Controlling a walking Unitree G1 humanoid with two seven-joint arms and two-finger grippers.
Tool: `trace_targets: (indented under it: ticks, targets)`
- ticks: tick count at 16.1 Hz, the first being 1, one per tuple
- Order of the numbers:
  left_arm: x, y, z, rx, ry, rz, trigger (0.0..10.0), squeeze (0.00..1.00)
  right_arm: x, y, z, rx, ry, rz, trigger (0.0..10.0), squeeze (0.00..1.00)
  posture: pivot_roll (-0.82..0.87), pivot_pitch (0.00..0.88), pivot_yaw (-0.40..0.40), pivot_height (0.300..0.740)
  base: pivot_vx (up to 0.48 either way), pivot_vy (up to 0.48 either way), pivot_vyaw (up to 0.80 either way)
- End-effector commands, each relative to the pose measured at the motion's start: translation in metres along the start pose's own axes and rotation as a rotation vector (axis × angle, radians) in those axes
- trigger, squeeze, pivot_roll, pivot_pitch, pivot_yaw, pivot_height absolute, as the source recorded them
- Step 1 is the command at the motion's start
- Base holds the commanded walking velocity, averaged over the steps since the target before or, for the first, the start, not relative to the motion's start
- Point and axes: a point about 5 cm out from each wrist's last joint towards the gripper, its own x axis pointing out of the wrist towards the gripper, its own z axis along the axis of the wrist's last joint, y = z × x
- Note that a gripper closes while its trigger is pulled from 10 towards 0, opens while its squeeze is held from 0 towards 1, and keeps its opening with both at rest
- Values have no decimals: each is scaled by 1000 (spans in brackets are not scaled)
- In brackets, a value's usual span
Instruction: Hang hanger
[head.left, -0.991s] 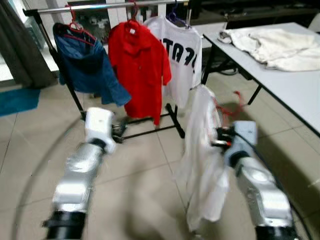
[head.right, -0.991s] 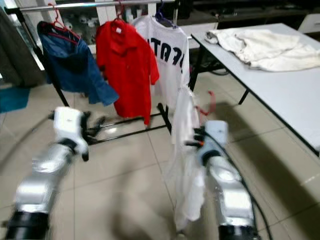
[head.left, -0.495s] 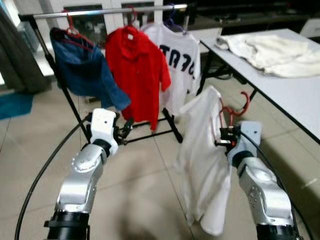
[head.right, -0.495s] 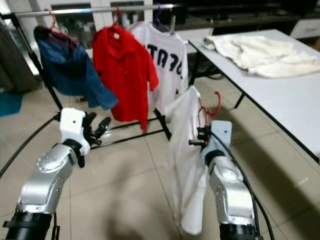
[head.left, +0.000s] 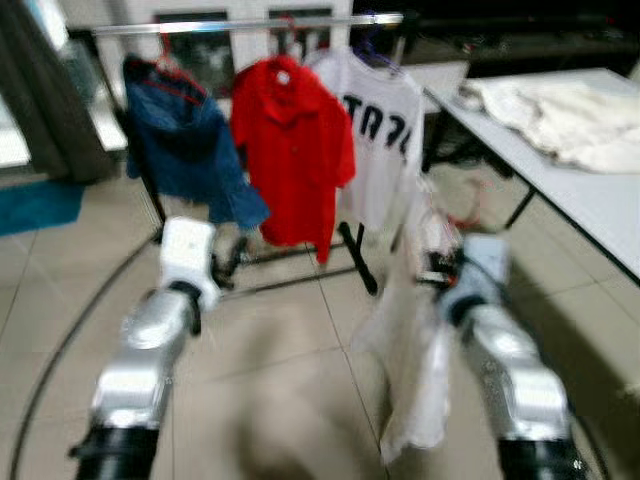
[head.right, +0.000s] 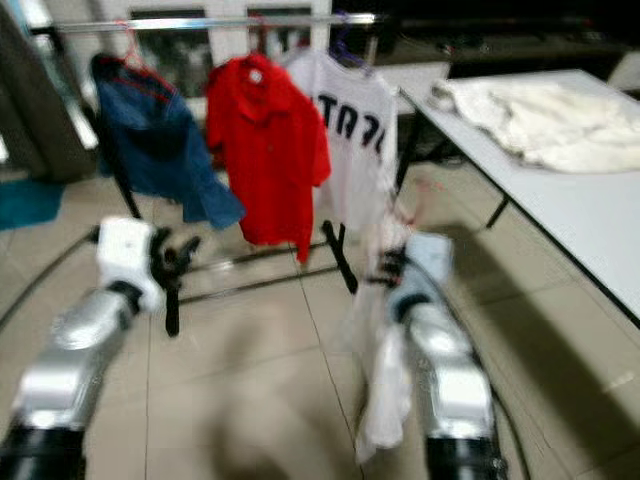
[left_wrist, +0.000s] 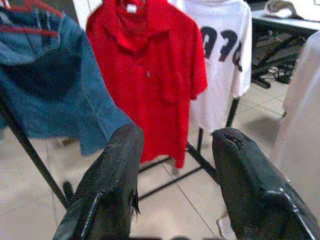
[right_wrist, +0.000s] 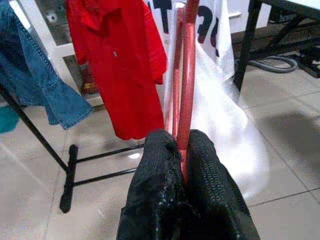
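Red hanger (right_wrist: 186, 85) in right pincer (right_wrist: 182, 150).

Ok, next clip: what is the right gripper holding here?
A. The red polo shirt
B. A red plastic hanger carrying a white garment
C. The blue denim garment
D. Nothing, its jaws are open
B: in the right wrist view the right gripper is shut on the red plastic hanger, with the white garment draped from it; the red polo shirt and the blue denim garment hang on the rack beyond.
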Motion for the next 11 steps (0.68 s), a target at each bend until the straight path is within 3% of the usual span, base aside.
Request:
trace_targets:
  ticks: [1, 11]
  targets:
    - [5, -8, 2, -9, -4, -31, 10000, 0, -1, -11, 6, -11, -34, -39, 10000, 0, -70, 0, 15, 740, 300, 0, 0]
    - [6, -5, -1, -15, 5, -32, 10000, 0, 1, -9, 5, -10, -29, -29, 10000, 0, -77, 0, 27, 740, 299, 0, -80]
